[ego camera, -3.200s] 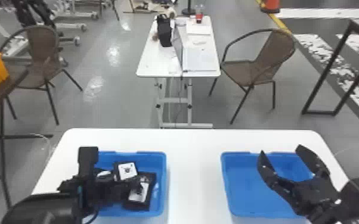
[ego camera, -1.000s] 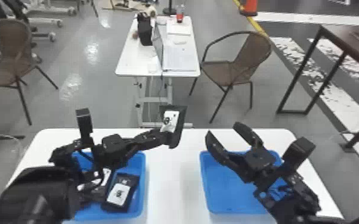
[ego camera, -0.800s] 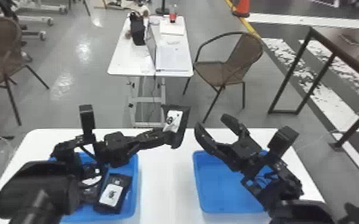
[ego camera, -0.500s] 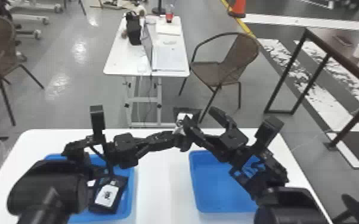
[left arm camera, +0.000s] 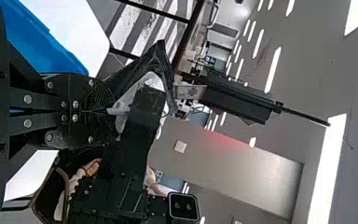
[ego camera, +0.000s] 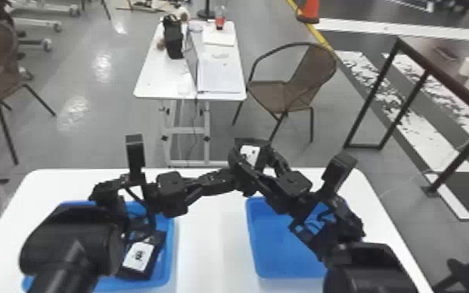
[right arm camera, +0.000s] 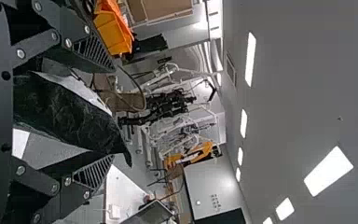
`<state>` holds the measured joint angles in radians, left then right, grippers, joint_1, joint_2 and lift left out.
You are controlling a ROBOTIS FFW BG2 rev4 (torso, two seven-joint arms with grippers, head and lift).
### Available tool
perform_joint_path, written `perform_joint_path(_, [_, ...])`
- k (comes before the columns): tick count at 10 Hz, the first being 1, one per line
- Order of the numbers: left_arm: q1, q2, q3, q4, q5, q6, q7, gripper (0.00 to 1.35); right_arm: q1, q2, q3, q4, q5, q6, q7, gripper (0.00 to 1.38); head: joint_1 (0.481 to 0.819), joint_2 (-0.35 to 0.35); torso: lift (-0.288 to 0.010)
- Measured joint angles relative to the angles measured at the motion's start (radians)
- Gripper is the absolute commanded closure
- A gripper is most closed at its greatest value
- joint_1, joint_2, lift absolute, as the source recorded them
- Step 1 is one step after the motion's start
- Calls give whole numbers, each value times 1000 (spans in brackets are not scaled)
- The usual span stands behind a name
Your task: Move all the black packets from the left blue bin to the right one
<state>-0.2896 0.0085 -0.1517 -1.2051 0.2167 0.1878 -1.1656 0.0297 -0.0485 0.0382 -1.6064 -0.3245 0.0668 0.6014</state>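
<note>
Raised near the right bin (ego camera: 284, 249), the packet (right arm camera: 70, 109) looks light and soft, one end pinched in the closed left hand (left arm camera: 112, 111), so the right hand (right arm camera: 113, 113), spread wide around it, should take its middle.

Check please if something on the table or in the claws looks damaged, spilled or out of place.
Nothing stands out. The left claw grips a black packet in the air, the right claw open around it, apparently a handover. Another packet lies label up in the left bin; no spill or tear is visible.
</note>
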Motion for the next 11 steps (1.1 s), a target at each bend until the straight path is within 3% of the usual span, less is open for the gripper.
perform_joint_path(1, [0, -1, 2, 1, 1, 1, 0, 1220, 0, 0, 0, 5, -16, 1, 0, 1292, 695, -136, 0])
perform_joint_path(3, [3, -4, 14, 1, -1, 2, 0, 1216, 2, 1, 1, 7, -22, 0, 1, 1276, 695, -132, 0])
perform_joint_path(4, [6, -4, 21, 1, -1, 2, 7, 986, 4, 1, 1, 9, -26, -1, 1, 1276, 695, -129, 0])
perform_joint_path(6, [43, -8, 63, -1, 5, 14, 65, 202, 8, 1, -10, 29, -46, -12, 0, 1276, 695, -119, 0])
perform_joint_path(7, [77, -7, 101, -20, 2, 32, 97, 70, 8, 1, -31, 47, -48, -14, 0, 1276, 695, -113, 0])
perform_joint_path(8, [119, -1, 142, -59, -1, 48, 128, 111, 7, 1, -61, 80, -47, -15, 0, 1276, 695, -106, 0])
perform_joint_path(9, [159, 11, 185, -106, -2, 62, 148, -2, 3, 0, -94, 130, -48, -14, 0, 1276, 695, -98, 0])
perform_joint_path(11, [233, 27, 279, -201, -7, 91, 206, -2, -24, -24, -145, 283, -57, -9, 0, 1276, 695, -86, 0])
